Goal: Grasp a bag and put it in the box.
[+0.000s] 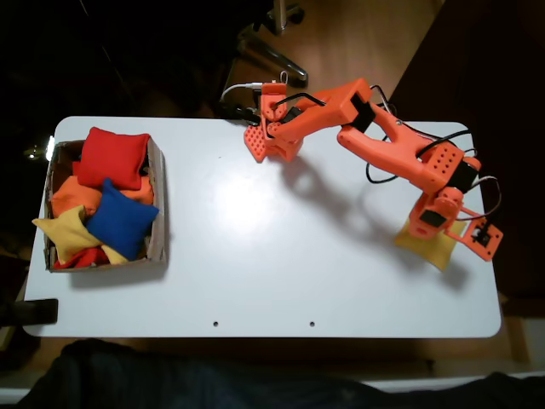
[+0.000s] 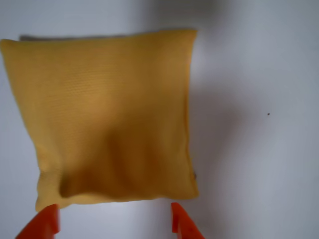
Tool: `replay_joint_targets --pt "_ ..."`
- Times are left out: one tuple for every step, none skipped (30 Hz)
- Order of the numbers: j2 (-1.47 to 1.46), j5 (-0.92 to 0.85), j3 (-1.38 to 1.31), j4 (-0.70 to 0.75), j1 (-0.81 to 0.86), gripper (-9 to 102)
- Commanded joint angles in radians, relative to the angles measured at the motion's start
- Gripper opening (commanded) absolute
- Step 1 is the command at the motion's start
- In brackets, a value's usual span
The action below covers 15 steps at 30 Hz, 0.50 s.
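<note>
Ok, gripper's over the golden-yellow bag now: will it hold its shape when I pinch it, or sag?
The bag will probably sag: its fabric already shows soft dents. It looks flat and pillow-like, so it is unlikely to roll. The woven cloth should grip fairly well between the open gripper fingers.

Home-like room: white table (image 1: 281,256) on wooden floor (image 1: 358,43)

No readable text

No letters, labels, brands, numbers or signs can be read on anything in either the fixed or wrist view.
</note>
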Motion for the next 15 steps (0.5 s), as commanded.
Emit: replay_joint_targets --pt "0.006 -0.017 0.009 0.0 0.012 52" --pt "0.003 -0.018 0.011 -0.002 0.014 52" --pt "-0.003 -0.018 0.011 -0.003 0.015 52" --pt "-0.009 -0.02 0.011 -0.005 0.015 52" --pt "-0.014 -0.023 0.011 -0.006 0.017 53" --pt "-0.02 -0.025 0.011 -0.009 0.018 53" --pt "-0.025 -0.026 0.011 -0.012 0.021 54" --pt "-0.029 -0.029 0.011 -0.017 0.025 55" --pt "-0.032 -0.032 0.011 -0.018 0.026 56" --pt "-0.035 -0.037 0.011 -0.02 0.028 57" --pt "-0.035 -0.043 0.011 -0.021 0.029 57" --pt "-0.037 -0.048 0.011 -0.021 0.029 57" --pt "-0.038 -0.052 0.011 -0.025 0.031 57" --pt "-0.038 -0.058 0.011 -0.025 0.032 59" --pt "-0.038 -0.066 0.011 -0.026 0.032 61"
